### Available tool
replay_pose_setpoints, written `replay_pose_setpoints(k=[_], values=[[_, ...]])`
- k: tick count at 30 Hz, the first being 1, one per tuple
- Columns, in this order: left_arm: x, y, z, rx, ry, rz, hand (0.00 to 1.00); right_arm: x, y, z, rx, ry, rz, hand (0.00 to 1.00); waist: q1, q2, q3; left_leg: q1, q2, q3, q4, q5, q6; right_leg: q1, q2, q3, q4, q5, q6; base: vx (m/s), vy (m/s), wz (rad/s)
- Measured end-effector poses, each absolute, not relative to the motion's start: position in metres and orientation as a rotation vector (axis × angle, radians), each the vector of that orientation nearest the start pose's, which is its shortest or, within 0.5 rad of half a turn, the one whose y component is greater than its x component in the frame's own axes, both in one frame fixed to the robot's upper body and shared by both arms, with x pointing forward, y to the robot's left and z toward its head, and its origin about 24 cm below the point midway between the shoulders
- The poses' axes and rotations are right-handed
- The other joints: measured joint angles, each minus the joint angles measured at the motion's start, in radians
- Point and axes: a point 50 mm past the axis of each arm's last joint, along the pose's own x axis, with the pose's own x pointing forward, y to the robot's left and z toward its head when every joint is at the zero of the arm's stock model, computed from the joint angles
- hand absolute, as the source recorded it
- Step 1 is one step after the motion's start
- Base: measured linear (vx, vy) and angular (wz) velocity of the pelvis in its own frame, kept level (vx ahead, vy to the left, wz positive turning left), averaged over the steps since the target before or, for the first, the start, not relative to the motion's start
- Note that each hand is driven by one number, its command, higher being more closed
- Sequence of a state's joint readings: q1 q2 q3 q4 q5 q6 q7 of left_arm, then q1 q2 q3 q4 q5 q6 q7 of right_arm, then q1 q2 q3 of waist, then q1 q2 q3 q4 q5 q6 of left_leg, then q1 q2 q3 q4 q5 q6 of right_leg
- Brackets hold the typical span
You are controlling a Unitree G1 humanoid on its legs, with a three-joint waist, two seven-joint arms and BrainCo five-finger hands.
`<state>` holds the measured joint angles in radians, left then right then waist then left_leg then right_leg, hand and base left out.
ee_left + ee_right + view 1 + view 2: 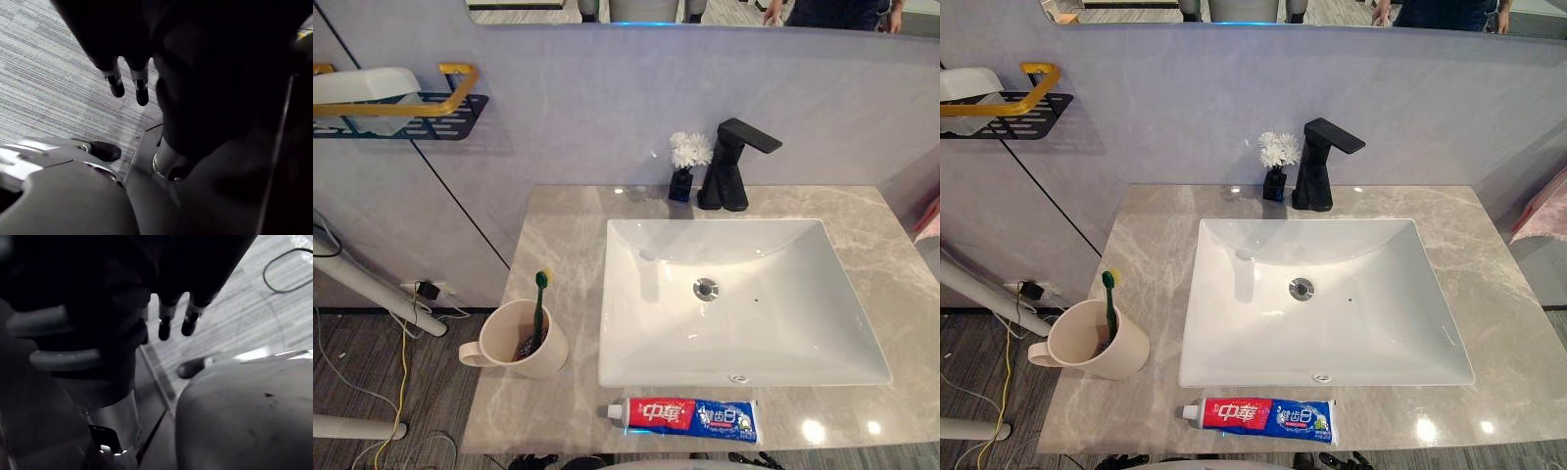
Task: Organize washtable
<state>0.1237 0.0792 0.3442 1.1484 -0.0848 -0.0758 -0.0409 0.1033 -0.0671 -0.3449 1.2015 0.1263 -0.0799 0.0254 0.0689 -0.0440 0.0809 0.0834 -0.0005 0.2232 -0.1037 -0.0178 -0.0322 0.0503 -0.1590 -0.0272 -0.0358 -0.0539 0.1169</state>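
Both hands hang low beside the robot, above the striped grey floor (44, 73). The left hand (141, 84) has its fingers straight and loose, pointing down, with nothing in them. The right hand (165, 322) hangs the same way, fingers relaxed and holding nothing.

On the grey marble table (558, 225), a red and blue toothpaste tube (688, 419) lies flat along the near edge. It is just in front of the sink, with its white cap pointing left. A little farther back, near the table's left edge, stands a beige cup (514, 340) with its handle turned left. It is upright and just beside the sink's left rim. A green toothbrush (540, 304) stands in the cup, leaning on its far rim with the head up.

The white rectangular sink (783, 313) takes up the middle of the table, with its metal drain near the centre.

Behind the sink, a black tap (729, 166) stands against the wall with its spout pointing right. Just to its left is a small dark vase of white flowers (685, 162).

Farther left, a black shelf (411, 122) with a yellow rail hangs on the wall and carries a white dish (362, 86). A mirror (705, 12) runs along the top of the wall.
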Motion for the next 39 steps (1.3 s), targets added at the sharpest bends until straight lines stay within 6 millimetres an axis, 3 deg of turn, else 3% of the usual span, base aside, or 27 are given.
replay_pose_setpoints(k=[7,13,15,18,23,28,30,33,35,37,38,39], values=[[0.058,0.216,-0.167,-0.210,1.137,0.406,0.00,0.046,-0.212,-0.171,0.302,1.167,-0.501,0.00,0.000,0.010,0.012,0.020,0.000,-0.025,0.004,0.000,0.000,0.035,0.000,-0.033,0.000,0.000,0.000,0.00,-0.016,0.10],[0.064,0.210,-0.167,-0.197,1.125,0.368,0.00,0.042,-0.220,-0.170,0.379,1.138,-0.599,0.00,-0.001,0.034,0.026,0.030,0.001,-0.054,0.009,0.005,0.000,0.040,-0.001,-0.069,0.020,-0.001,-0.001,-0.05,-0.042,0.12],[0.084,0.207,-0.164,-0.184,1.075,0.345,0.00,0.050,-0.225,-0.168,0.382,1.107,-0.608,0.00,0.001,0.046,0.052,-0.052,0.001,-0.079,0.078,0.006,-0.001,-0.033,-0.011,-0.084,0.086,-0.007,-0.003,-0.12,-0.030,0.22],[0.096,0.204,-0.161,-0.203,1.040,0.350,0.00,0.064,-0.232,-0.165,0.374,1.071,-0.603,0.00,-0.003,0.059,0.082,-0.109,0.002,-0.093,0.100,0.007,-0.002,-0.096,-0.016,-0.080,0.120,-0.018,0.000,-0.14,-0.019,0.04],[0.081,0.206,-0.164,-0.232,1.061,0.415,0.00,0.059,-0.234,-0.165,0.372,1.068,-0.616,0.00,-0.016,0.050,0.075,-0.068,0.023,-0.052,0.082,0.001,-0.012,-0.135,-0.017,-0.045,0.219,-0.070,-0.005,-0.09,-0.038,-0.22],[0.065,0.206,-0.168,-0.212,1.119,0.411,0.00,0.044,-0.233,-0.166,0.372,1.090,-0.633,0.00,-0.038,0.054,0.035,-0.031,0.027,-0.020,0.017,0.020,-0.025,-0.141,-0.004,-0.020,0.206,-0.063,0.001,0.01,-0.014,-0.21],[0.065,0.207,-0.168,-0.194,1.121,0.397,0.00,0.049,-0.229,-0.166,0.366,1.088,-0.612,0.00,-0.051,0.054,0.026,-0.033,0.028,-0.020,0.012,0.025,-0.019,-0.132,-0.001,-0.023,0.181,-0.039,0.010,0.07,0.014,-0.13],[0.071,0.209,-0.166,-0.141,1.125,0.358,0.00,0.073,-0.226,-0.162,0.217,1.070,-0.489,0.00,-0.052,0.050,0.032,-0.039,0.027,0.010,0.014,0.027,-0.015,-0.133,0.006,-0.018,0.145,0.026,0.035,0.01,0.047,-0.29],[0.075,0.217,-0.164,-0.100,1.117,0.353,0.00,0.097,-0.221,-0.157,0.193,1.009,-0.428,0.00,-0.036,0.030,0.044,-0.044,0.012,0.037,0.031,0.019,0.004,-0.143,-0.005,0.007,0.141,0.049,0.040,-0.05,0.068,-0.28],[0.080,0.220,-0.162,-0.092,1.097,0.351,0.00,0.102,-0.217,-0.156,0.188,0.989,-0.406,0.00,-0.018,0.013,0.054,-0.058,0.013,0.056,0.068,0.000,0.031,-0.145,-0.010,0.013,0.138,0.075,0.042,-0.07,0.060,-0.18],[0.081,0.218,-0.162,-0.099,1.090,0.349,0.00,0.106,-0.216,-0.155,0.181,0.982,-0.389,0.00,-0.001,0.019,0.053,-0.071,0.026,0.072,0.080,-0.007,0.042,-0.134,-0.001,0.015,0.117,0.102,0.040,-0.11,0.083,-0.18],[0.081,0.216,-0.162,-0.110,1.081,0.352,0.00,0.105,-0.214,-0.156,0.186,0.985,-0.383,0.00,0.001,0.026,0.059,-0.070,0.030,0.079,0.085,-0.009,0.046,-0.142,0.000,-0.004,0.202,0.050,0.020,-0.09,0.069,-0.12]])
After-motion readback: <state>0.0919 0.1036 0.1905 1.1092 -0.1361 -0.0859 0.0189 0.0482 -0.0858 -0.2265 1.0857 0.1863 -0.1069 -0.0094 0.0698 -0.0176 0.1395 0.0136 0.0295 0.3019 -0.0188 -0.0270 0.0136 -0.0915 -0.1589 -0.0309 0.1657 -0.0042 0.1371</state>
